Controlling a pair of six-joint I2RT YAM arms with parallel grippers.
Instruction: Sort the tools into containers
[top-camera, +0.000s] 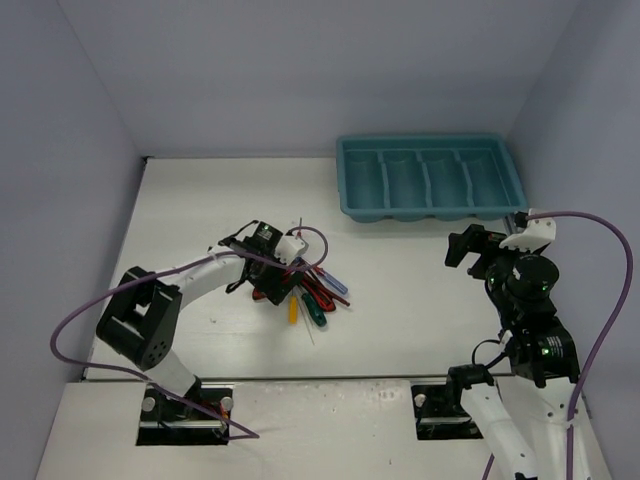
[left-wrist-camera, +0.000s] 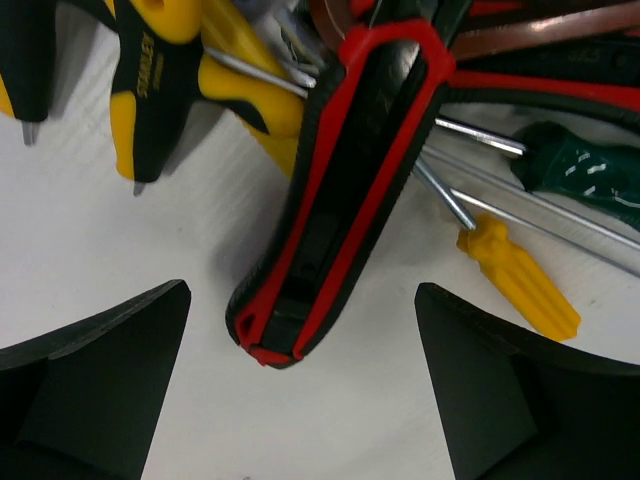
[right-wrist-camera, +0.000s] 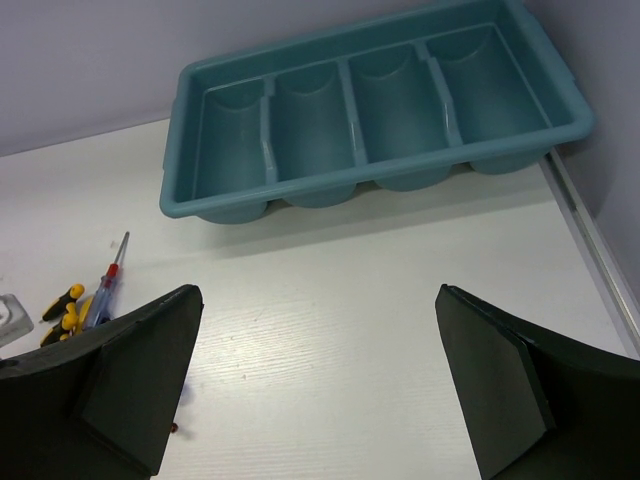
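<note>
The tools lie in one heap on the white table, left of centre. My left gripper stands open at the heap's left side. In the left wrist view the end of the red-and-black utility knife reaches in between the open fingers, touching neither. Yellow-black T-handles, a yellow screwdriver handle and a green one lie around the knife. The teal tray with its four containers stands at the far right, nothing in them. My right gripper hangs open and empty in front of the tray.
Grey walls close in the table at the back and both sides. A metal strip runs along the table's right edge beside the tray. A purple cable loops over the left wrist above the heap. The end of a dark red tool handle sticks out of the heap.
</note>
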